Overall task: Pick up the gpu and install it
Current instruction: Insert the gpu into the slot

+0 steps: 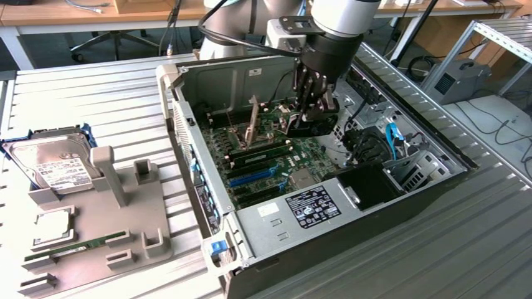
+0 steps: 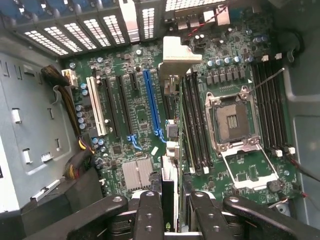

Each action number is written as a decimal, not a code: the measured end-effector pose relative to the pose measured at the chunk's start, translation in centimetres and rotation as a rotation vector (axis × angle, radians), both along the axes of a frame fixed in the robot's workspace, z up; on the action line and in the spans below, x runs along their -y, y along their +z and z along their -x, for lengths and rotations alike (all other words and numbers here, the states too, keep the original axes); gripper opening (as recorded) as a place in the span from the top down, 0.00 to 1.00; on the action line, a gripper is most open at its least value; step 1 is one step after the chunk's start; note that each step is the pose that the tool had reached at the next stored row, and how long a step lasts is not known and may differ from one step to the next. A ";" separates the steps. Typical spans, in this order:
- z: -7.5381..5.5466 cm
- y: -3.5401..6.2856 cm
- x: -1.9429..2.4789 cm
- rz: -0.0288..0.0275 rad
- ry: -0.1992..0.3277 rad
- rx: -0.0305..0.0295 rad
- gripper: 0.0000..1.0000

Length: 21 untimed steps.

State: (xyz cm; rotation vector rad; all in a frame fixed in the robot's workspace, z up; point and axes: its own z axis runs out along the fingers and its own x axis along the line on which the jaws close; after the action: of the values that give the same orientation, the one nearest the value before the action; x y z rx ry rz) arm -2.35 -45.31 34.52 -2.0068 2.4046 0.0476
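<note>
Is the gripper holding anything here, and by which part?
Yes: the gripper holds the gpu edge-on, its fingers pinching the card's upper edge above the motherboard.

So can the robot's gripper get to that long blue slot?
Probably yes: the case is open, the gripper holding the gpu hangs just above the board, and the blue slot looks empty.

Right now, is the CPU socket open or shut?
Open: the CPU socket shows bare contacts, and its retention frame is flipped back onto the board.

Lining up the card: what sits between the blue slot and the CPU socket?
In the wrist view, the gpu, edge-on in the tool, and black memory slots.
</note>
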 end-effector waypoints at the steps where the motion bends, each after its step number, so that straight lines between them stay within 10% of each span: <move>1: 0.0 0.01 0.00 0.0001 0.014 0.0000 0.74; 21: 0.0 0.00 0.00 0.0000 0.095 0.0000 0.74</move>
State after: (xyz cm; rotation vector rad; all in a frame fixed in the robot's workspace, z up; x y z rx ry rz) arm -2.35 -45.31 34.51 -2.1199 2.3075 0.0482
